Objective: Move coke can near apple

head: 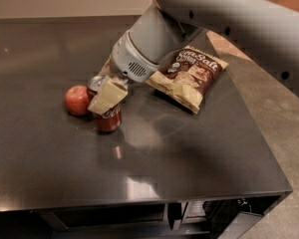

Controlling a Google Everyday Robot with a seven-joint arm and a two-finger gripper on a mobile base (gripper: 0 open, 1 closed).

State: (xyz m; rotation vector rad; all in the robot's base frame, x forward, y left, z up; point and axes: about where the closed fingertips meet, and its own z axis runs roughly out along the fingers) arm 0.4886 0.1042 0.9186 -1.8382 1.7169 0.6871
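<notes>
The red coke can [108,119] stands upright on the dark table [179,153], just right of the red-orange apple [76,100], with no gap showing between them. My gripper [103,94] comes down from the upper right and is shut on the coke can's upper part. One tan finger [107,96] covers the can's front; the silver top [95,81] shows just behind it. The can's base rests on or just above the table surface.
A brown-and-tan chip bag [190,77] lies on the table to the right, behind my arm [214,14]. The table's right edge [261,133] drops to a tan floor. The front edge runs along the bottom.
</notes>
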